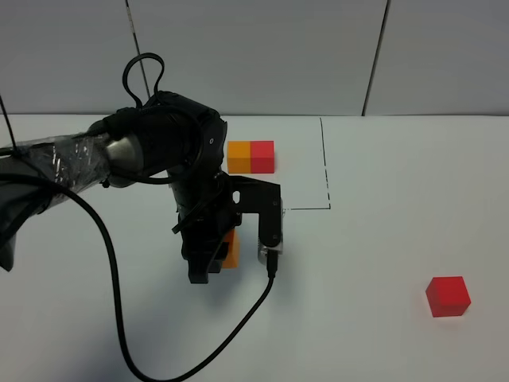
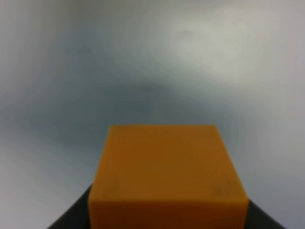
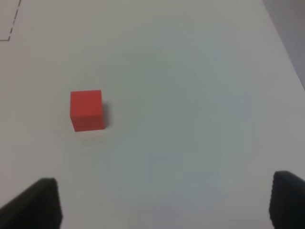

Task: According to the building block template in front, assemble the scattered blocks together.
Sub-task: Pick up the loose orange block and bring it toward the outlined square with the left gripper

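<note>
The left claw (image 1: 208, 267) is clamped on the small matte orange cube (image 1: 231, 251), its dark jaws pressing two opposite side faces. It is near the middle of the white desk (image 1: 382, 239), in front of the building block template (image 1: 250, 157) — an orange cube and a red cube joined into a short bar, with a thin black dashed line (image 1: 327, 163) running beside it. Whether the held cube rests on the desk or hangs just above it I cannot tell. The small matte red cube (image 1: 448, 296) sits alone well off to the right, square on the desk. The right claw (image 3: 162, 207) hovers over that area with its jaws wide apart and nothing between them, the red cube ahead of it and clear of both tips. Both cubes look light, rigid and hard-edged, not fragile, with flat smooth faces that could slip under an off-centre pinch — so the best hold is across two parallel faces, centred, leaving free the face that must meet its partner. By my reading the orange half is in hand and the red one awaits pickup.
</note>
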